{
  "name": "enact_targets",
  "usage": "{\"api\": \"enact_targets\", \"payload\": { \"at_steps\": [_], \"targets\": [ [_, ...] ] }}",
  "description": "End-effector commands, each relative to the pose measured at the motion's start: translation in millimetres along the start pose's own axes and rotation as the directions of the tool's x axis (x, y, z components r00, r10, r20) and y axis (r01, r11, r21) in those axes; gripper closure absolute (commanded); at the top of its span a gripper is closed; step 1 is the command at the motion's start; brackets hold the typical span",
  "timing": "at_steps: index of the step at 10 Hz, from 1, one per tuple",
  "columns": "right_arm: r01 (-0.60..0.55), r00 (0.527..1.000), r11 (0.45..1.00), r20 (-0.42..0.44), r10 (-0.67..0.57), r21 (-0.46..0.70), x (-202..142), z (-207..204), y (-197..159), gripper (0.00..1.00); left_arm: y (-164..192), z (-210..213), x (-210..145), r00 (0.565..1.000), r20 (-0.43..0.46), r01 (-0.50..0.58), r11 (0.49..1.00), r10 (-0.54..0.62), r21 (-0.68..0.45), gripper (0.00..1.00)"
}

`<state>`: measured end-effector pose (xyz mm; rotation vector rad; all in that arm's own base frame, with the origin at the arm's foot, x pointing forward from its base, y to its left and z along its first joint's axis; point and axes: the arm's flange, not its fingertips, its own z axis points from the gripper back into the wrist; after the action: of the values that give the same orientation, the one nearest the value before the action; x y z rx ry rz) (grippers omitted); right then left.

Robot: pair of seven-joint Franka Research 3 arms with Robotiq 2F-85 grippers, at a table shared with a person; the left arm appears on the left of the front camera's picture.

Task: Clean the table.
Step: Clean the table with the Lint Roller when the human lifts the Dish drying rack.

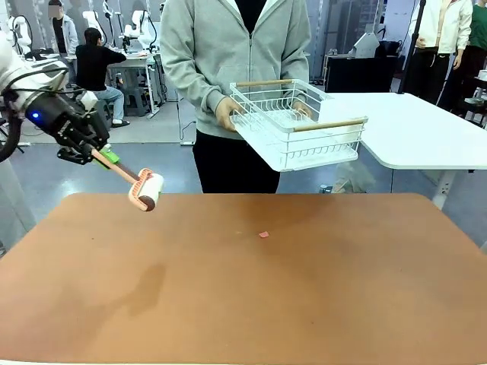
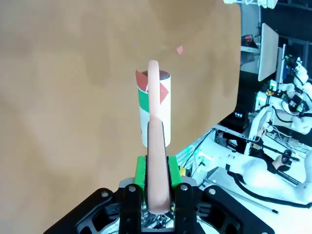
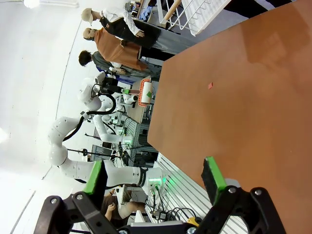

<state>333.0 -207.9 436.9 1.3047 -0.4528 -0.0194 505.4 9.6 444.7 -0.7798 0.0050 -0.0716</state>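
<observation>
table (image 1: 319, 304) fills the foreground: smooth matte top, rigid and probably heavy. Nothing to grab, just roll over it. Person holds a white wire rack (image 1: 293, 125) above the far edge. left gripper (image 1: 105, 157) is clamped on the lint roller (image 1: 147, 190) handle, with the head above the table's far-left corner. right gripper (image 3: 153, 170) is spread and empty. One red scrap (image 1: 263, 234) sits mid-table, likely light enough to stick.

Bright even light, faint shadows on table (image 1: 304, 289), distorted wrist-view edges.
</observation>
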Motion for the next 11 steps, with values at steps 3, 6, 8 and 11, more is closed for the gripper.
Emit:
{"api": "enact_targets", "payload": {
  "at_steps": [3,6,8,11],
  "targets": [
    [-0.019,1.0,1.0,0.009,0.019,0.018,-0.7,-1.2,1.5,0.0,0.0,0.0,0.0,1.0,0.0,0.0,1.0,0.0,0.0,0.78],
    [-0.019,1.0,1.0,0.009,0.019,0.018,-0.7,-1.2,1.5,0.0,1.4,-0.9,1.6,1.0,-0.002,0.016,1.0,-0.016,0.0,0.78],
    [-0.019,1.0,1.0,0.009,0.019,0.018,-0.7,-1.2,1.5,0.0,2.5,-8.5,41.8,0.998,0.058,0.031,0.999,-0.029,-0.029,0.78],
    [-0.019,1.0,1.0,0.009,0.019,0.018,-0.7,-1.2,1.5,0.0,14.6,-41.2,70.0,1.0,0.012,0.003,1.0,-0.002,-0.001,0.78]
  ]
}}
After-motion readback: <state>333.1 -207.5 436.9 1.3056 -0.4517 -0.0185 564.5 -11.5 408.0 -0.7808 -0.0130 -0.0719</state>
